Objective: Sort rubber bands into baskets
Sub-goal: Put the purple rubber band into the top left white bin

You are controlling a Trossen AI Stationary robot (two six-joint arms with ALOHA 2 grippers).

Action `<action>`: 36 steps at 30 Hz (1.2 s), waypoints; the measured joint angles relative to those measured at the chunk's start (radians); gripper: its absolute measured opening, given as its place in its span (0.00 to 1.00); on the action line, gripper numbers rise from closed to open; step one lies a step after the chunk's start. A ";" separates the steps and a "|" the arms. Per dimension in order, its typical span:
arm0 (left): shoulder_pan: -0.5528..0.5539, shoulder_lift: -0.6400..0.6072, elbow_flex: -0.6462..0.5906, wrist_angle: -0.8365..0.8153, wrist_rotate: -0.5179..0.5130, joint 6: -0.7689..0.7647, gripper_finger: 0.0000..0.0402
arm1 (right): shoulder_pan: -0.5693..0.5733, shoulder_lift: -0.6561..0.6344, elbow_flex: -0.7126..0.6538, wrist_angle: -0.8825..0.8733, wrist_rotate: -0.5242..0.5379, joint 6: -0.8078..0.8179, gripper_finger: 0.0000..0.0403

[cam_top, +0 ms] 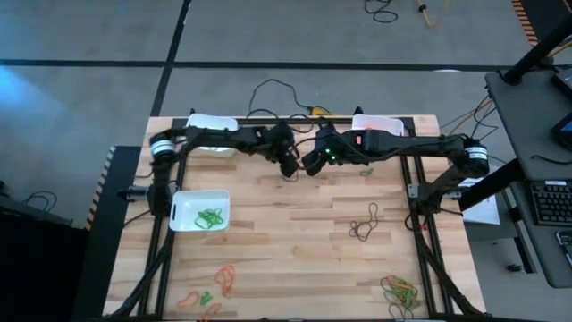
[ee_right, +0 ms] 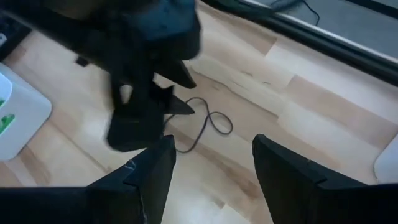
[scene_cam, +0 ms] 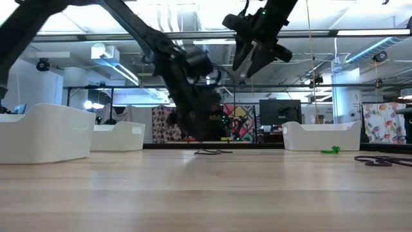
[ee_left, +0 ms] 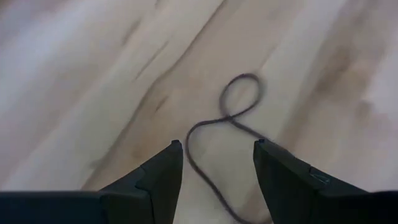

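The left gripper (cam_top: 289,168) hangs low over the wooden surface (cam_top: 295,233), its fingers (ee_left: 155,180) spread with a gap between them, nothing pinched. Directly beneath and just ahead of it lies a dark rubber band (ee_left: 225,134), twisted into a loose figure-eight, one end running back between the two fingers. To do this pickup well, the gripper should come straight down so that a single strand sits between the fingers, and its tips should reach the surface before closing (a thin band lying flat slips under tips that stop short). Closing across the crossing of the loops, just ahead of the fingertips, would probably give more to bite on.

The right gripper (cam_top: 313,161) is raised just beside the left one, partly open and empty; in its own wrist view the band lies beyond and below it, next to the left gripper. It had better stay clear while the left one descends.

Of the white baskets, the one holding green bands (cam_top: 200,211) sits to the left of the left gripper, nearer its arm's base; two others (cam_top: 213,125) (cam_top: 377,123) stand on the far side.
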 joint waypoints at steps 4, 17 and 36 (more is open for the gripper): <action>0.008 0.068 0.027 -0.071 -0.006 -0.036 0.45 | 0.008 0.023 -0.001 -0.005 -0.026 0.009 0.52; -0.063 0.086 -0.031 0.037 -0.179 -0.093 0.12 | 0.092 0.021 -0.005 -0.025 -0.040 -0.006 0.52; -0.106 -0.341 -0.094 -0.345 -0.342 -0.360 0.00 | 0.118 -0.268 -0.006 -0.173 -0.032 -0.172 0.52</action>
